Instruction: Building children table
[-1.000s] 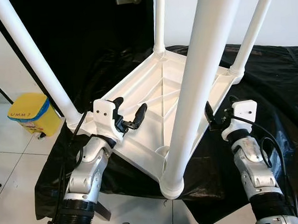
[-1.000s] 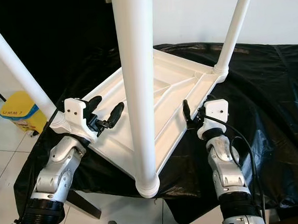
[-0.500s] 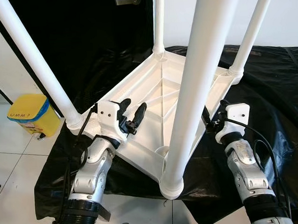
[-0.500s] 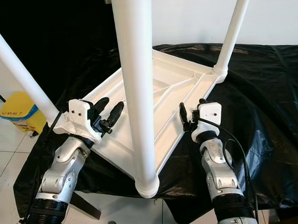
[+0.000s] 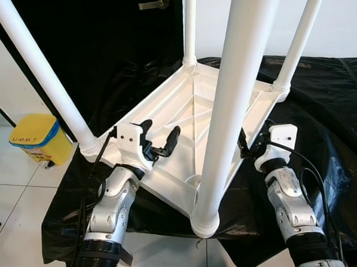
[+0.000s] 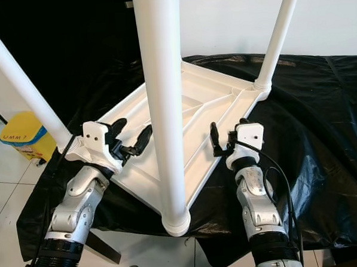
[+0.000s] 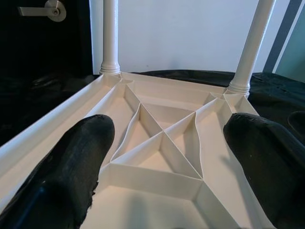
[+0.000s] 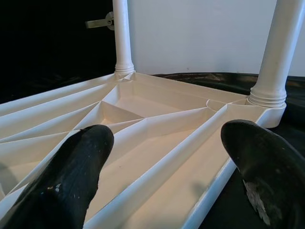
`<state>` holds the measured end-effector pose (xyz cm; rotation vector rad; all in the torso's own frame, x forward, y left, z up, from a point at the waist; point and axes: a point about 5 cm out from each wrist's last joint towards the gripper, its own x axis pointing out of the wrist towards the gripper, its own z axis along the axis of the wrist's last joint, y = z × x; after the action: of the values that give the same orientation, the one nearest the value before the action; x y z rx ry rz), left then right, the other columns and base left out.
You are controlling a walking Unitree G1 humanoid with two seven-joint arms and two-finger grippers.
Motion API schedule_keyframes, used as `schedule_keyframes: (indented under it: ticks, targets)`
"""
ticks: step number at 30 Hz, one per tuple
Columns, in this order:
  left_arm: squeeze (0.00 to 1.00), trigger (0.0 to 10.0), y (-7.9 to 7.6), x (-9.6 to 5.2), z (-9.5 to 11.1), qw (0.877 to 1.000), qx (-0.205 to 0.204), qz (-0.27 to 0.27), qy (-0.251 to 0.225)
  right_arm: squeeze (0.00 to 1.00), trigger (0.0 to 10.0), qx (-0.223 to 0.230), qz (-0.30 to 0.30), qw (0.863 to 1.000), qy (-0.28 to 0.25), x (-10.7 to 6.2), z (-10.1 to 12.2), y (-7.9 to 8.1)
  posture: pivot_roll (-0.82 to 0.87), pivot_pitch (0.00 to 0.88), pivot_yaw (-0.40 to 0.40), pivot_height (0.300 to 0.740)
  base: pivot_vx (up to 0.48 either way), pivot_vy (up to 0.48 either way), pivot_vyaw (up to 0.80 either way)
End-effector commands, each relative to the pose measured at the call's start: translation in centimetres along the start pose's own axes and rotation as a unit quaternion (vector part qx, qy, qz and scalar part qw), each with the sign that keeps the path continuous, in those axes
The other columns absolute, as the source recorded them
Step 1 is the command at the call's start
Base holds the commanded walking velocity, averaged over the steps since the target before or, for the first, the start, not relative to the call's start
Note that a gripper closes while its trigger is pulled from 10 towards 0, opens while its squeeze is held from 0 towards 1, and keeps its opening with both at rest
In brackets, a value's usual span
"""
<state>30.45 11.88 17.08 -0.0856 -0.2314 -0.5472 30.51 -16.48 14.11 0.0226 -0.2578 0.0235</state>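
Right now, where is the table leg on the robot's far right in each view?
Left eye: leg upper right, at the tabletop's right corner.
Right eye: leg upper right, same corner.
Left wrist: leg, the one farther from the door handle.
Right wrist: leg, the thicker, nearer one.
Shared landmark: ribbed tabletop.

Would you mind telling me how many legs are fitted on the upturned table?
4: near-left leg, near-right leg, far-left leg by the door, far-right leg, one at each corner.
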Motion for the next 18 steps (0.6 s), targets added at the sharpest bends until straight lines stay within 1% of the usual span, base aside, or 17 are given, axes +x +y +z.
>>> schedule_keyframes:
  ticks: [1,3,4,5,6,7,9,10,13,14,17,18]
  targets:
    - [1.00,10.0,0.3,0.2,0.0,1.000,0.005,0.003,-0.002,1.00,10.0,0.005,-0.009,1.000,-0.001,0.0,0.1,0.0,-0.05,0.038,0.013,0.740,0.000,0.000,0.00]
    - [1.00,10.0,0.3,0.2,0.0,1.000,0.005,0.003,-0.002,1.00,10.0,0.005,-0.009,1.000,-0.001,0.0,0.1,0.0,-0.05,0.038,0.013,0.740,0.000,0.000,0.00]
    - [0.10,9.5,0.1,0.3,0.1,1.000,0.011,-0.003,-0.001,1.00,10.0,0.000,0.002,1.000,-0.001,0.0,0.1,0.2,-0.05,0.039,0.014,0.740,0.000,0.000,0.00]
    - [0.00,0.0,-0.1,0.2,0.0,1.000,0.011,-0.013,-0.001,0.96,1.8,-0.005,0.017,1.000,-0.002,-0.1,0.1,0.5,-0.05,0.038,0.013,0.740,0.000,0.000,0.00]
    - [0.00,0.0,-0.1,0.2,0.0,1.000,0.011,-0.013,-0.001,0.96,1.8,-0.005,0.017,1.000,-0.002,-0.1,0.1,0.5,-0.05,0.038,0.013,0.740,0.000,0.000,0.00]
    - [0.00,0.0,-0.4,0.0,0.0,1.000,0.011,-0.029,0.000,0.00,0.0,-0.010,0.031,0.999,-0.002,-0.3,0.0,0.5,-0.05,0.038,0.013,0.740,0.000,0.000,0.00]
    - [0.00,0.0,-0.4,0.0,0.0,1.000,0.011,-0.029,0.000,0.00,0.0,-0.010,0.031,0.999,-0.002,-0.3,0.0,0.5,-0.05,0.038,0.013,0.740,0.000,0.000,0.00]
    - [0.00,0.0,-0.5,-0.1,-0.1,0.999,0.011,-0.041,0.002,0.00,0.0,-0.013,0.039,0.999,-0.002,-0.5,0.0,0.5,-0.06,0.038,0.013,0.740,0.000,0.000,0.00]
    - [0.00,0.0,-0.6,-0.2,-0.1,0.999,0.014,-0.049,0.007,0.00,0.0,-0.015,0.045,0.999,-0.001,-0.7,0.0,0.4,-0.06,0.035,0.011,0.740,0.000,0.000,0.00]
    - [0.00,0.0,-0.8,-0.4,-0.3,0.998,0.021,-0.061,0.013,0.00,0.0,-0.018,0.048,0.999,0.000,-1.0,0.0,0.3,-0.06,0.035,0.010,0.740,0.000,0.000,0.00]
    - [0.00,0.0,-0.9,-0.5,-0.3,0.997,0.022,-0.065,0.016,0.00,0.0,-0.018,0.047,0.999,0.001,-1.1,0.0,0.2,-0.06,0.035,0.010,0.740,0.000,0.000,0.00]
    - [0.00,10.0,-1.1,-0.6,-0.4,0.996,0.029,-0.076,0.021,0.00,0.0,-0.019,0.045,0.999,0.002,-1.1,-0.1,0.2,-0.06,0.033,0.010,0.740,0.000,0.000,0.00]
